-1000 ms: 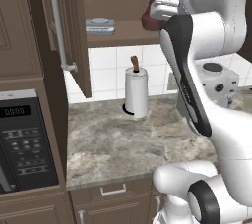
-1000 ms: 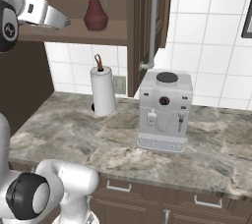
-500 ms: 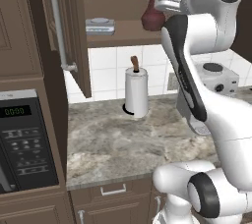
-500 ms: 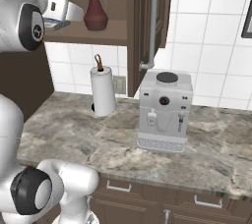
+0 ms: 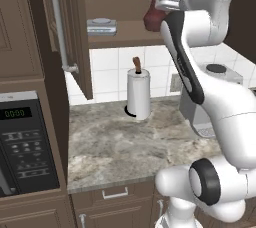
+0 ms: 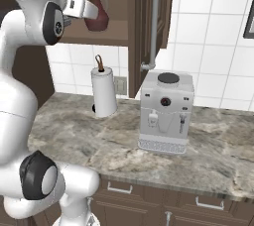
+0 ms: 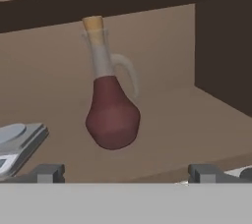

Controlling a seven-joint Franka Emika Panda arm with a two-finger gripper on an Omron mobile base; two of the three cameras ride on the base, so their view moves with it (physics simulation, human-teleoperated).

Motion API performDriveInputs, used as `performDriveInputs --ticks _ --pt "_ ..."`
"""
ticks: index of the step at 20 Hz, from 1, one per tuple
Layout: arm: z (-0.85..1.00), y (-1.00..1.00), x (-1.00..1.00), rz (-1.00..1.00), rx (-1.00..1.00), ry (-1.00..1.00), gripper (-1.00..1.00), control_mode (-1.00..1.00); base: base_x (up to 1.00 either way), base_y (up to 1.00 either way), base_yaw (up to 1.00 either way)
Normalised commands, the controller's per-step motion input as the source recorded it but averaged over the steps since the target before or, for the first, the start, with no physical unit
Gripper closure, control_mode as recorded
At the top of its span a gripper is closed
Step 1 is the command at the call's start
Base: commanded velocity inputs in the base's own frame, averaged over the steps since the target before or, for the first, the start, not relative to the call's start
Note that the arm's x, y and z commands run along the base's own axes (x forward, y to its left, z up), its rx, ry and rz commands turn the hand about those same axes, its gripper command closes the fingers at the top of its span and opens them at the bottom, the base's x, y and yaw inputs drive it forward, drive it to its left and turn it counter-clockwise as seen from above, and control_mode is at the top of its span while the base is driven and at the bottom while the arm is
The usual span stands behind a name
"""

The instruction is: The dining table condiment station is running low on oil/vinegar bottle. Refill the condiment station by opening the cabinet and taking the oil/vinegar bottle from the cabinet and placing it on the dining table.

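Note:
The oil/vinegar bottle, a dark-red bulbous flask with a clear neck, a thin handle and a tan cork, stands upright on the shelf of the open cabinet. It also shows set back from the shelf's front edge. My gripper is raised to shelf height just in front of the bottle, open, with nothing between its fingertips. From the right base view the hand sits right beside the flask. The cabinet doors are swung open. The dining table is out of view.
A flat grey kitchen scale lies on the shelf next to the bottle. On the marbled counter below stand a white paper-towel roll and a coffee machine. A microwave is at the left.
The arm has swung the hand up and toward the shelf, bringing it close to the bottle. The jaws stay open and the bottle has not moved.

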Motion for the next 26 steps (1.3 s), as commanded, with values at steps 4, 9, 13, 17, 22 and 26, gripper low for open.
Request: performDriveInputs --ticks 4,9,13,17,22,26 --pt "0.07 0.0 0.49 0.0 0.0 0.06 -1.0 -1.0 0.0 0.0 0.0" --pt "-0.07 0.0 0.37 0.03 -0.08 -0.09 -1.0 -1.0 0.0 0.0 0.0" --pt "-0.04 0.01 0.48 0.01 -0.06 -0.12 -1.0 -1.0 0.0 0.0 0.0" --pt "0.0 0.07 0.61 0.0 -0.03 0.0 -1.0 -1.0 0.0 0.0 0.0" --pt "0.04 0.03 0.63 0.0 -0.01 0.0 -1.0 -1.0 0.0 0.0 0.0" --pt "0.12 0.0 0.47 0.0 0.0 0.0 -1.0 -1.0 0.0 0.0 0.0"
